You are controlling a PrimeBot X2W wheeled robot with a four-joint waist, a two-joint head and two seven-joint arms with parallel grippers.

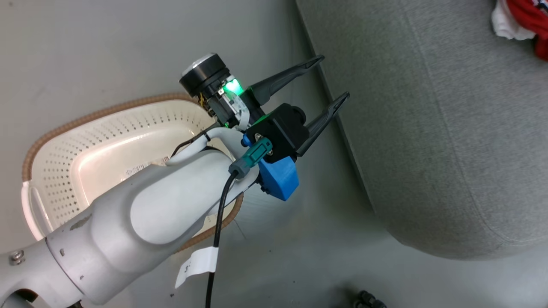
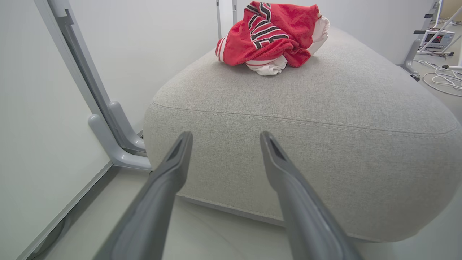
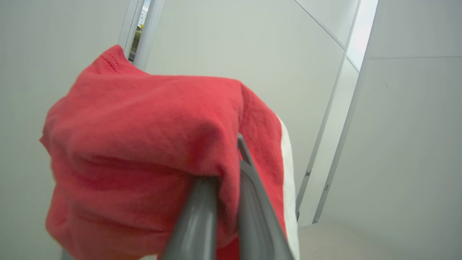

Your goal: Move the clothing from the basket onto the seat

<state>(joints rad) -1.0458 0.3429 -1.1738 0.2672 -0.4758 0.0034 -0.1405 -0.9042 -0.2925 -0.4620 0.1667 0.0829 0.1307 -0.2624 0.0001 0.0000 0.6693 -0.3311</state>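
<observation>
in the head view the basket [image 1: 85,145] lies at the left on the floor [image 1: 278,265], with its brown rim and perforated wall showing. the pale left arm [image 1: 141,214] rises from the lower left corner and crosses over the basket's right part. its forearm slants up and to the right, and a black cable runs along it. at its end the left claw [image 1: 333,76] points up and right toward the seat [image 1: 428,128], above the strip of floor between basket and seat. its two dark fingers stand well apart with nothing between them. in the left wrist view those fingers aim at the seat's rounded side, tips near it. the jersey [image 1: 526,19] lies crumpled on top of the seat toward its far end, at the upper right corner of the head view, with white trim and dark numerals showing. in the right wrist view the right claw [image 3: 229,159] is raised before pale wall panels [image 3: 397,144]. its fingers are pressed together on a red garment [image 3: 144,144], which drapes over the tips and hangs down at the left. a white strip runs along the garment's right edge, perhaps trim, though the close view is too blurred to be sure.
</observation>
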